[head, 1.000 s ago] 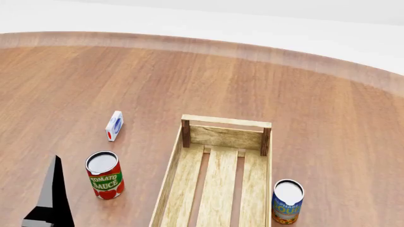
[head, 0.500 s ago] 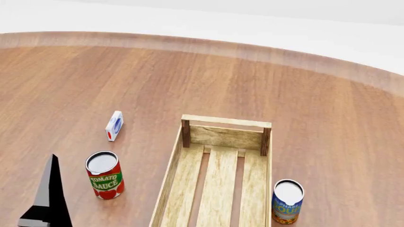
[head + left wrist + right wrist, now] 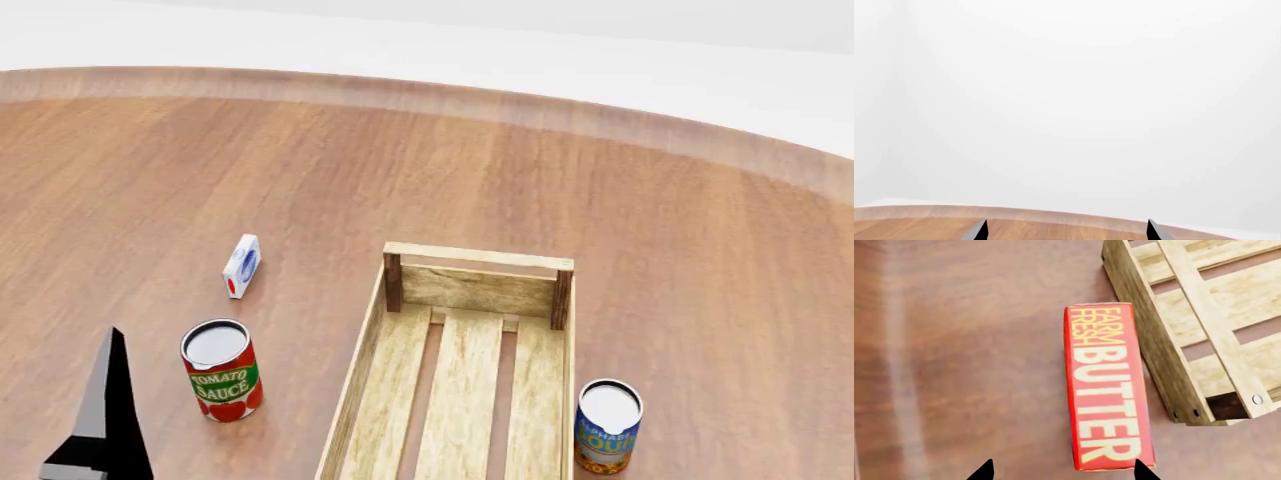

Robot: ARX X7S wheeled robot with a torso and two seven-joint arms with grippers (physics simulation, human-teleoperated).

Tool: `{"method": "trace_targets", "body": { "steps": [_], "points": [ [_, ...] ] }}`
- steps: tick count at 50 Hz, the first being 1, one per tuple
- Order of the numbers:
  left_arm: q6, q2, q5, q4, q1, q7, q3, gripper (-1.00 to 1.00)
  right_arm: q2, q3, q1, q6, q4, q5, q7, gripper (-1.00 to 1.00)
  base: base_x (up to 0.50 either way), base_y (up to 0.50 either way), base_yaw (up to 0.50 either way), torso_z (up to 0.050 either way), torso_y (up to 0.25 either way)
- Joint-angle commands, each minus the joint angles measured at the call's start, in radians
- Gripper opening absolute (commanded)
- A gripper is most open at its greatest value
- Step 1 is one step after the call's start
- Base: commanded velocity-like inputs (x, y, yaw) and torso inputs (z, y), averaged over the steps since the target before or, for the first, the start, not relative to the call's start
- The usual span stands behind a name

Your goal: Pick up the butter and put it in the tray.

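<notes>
Red carton reading "FARM FRESH BUTTER", the butter [image 3: 1109, 385], flat on the counter [image 3: 641, 190] beside the tray [image 3: 1167, 335], between spread right pincer [image 3: 1062, 471] tips. Left pincer [image 3: 1066, 231] also spread, aimed level past the counter edge, unmoved since half a second ago. Farther off: "TOMATO SAUCE" can [image 3: 222, 370].

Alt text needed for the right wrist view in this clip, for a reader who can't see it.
A red butter carton reading "FARM FRESH BUTTER" lies on the wooden table, right alongside the outer wall of the slatted light-wood tray. The two dark fingertips of the right gripper, spread apart, show at the frame edge near one end of the carton.
</notes>
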Motion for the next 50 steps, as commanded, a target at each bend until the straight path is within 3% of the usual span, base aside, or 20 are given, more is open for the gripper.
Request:
{"method": "trace_targets", "body": {
  "steps": [1, 19, 37, 50],
  "points": [
    [0.005, -0.004, -0.001, -0.004, -0.001, -0.004, 0.007, 1.00, 0.010, 0.007, 0.004, 0.008, -0.005, 0.009, 0.004, 1.00, 0.00, 0.00, 0.00, 0.000, 0.000],
    [-0.002, -0.013, -0.011, 0.002, -0.006, -0.015, 0.011, 1.00, 0.026, 0.057, 0.053, 0.040, -0.040, 0.048, 0.016, 1.00, 0.00, 0.00, 0.00, 0.000, 0.000],
    [0.006, -0.023, 0.007, 0.005, -0.003, -0.025, 0.025, 1.00, -0.052, -0.052, 0.123, 0.022, 0.030, -0.049, -0.030, 1.00, 0.00, 0.00, 0.00, 0.000, 0.000],
    [0.011, -0.026, -0.008, -0.001, -0.005, -0.027, 0.024, 1.00, -0.046, -0.071, 0.107, 0.005, 0.060, -0.077, -0.024, 1.00, 0.00, 0.00, 0.00, 0.000, 0.000]
  ]
}}
